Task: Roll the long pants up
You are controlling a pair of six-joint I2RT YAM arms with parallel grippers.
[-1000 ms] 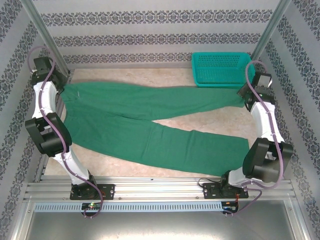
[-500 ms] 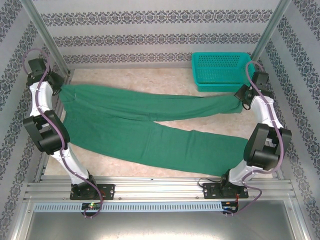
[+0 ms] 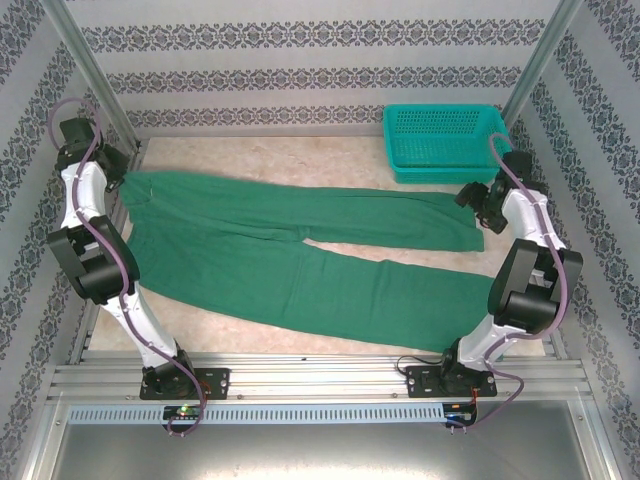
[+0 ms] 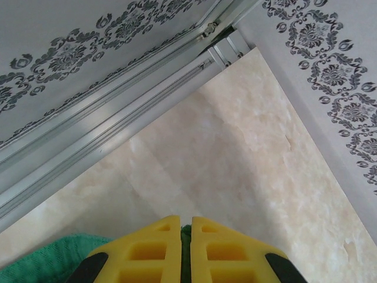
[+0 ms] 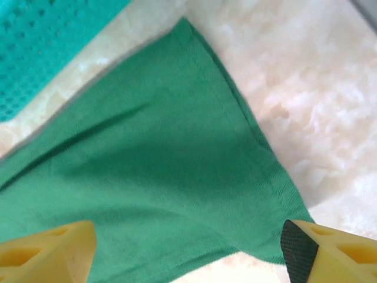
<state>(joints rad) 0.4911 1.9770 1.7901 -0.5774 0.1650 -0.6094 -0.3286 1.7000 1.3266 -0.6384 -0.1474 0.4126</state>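
The dark green long pants point(image 3: 300, 250) lie spread flat across the table, waist at the left, both legs running right. My left gripper point(image 3: 112, 183) is at the waistband's far corner, its yellow fingers point(image 4: 150, 253) shut on a sliver of green cloth point(image 4: 185, 247). My right gripper point(image 3: 478, 200) hovers open just above the hem of the far leg point(image 5: 177, 177), its two yellow fingertips point(image 5: 50, 250) wide apart with the cloth lying loose beneath them. The near leg's hem point(image 3: 480, 300) rests by the right arm.
A teal mesh basket point(image 3: 440, 137) stands at the back right, just beyond the far leg's hem; its corner point(image 5: 47, 41) shows in the right wrist view. Patterned walls and aluminium rails point(image 4: 106, 135) close in the table point(image 3: 300, 160) on three sides.
The right gripper has let go of the far leg's hem and opened, and the hem now lies flat. The left arm has pulled the waist slightly left and stays shut.
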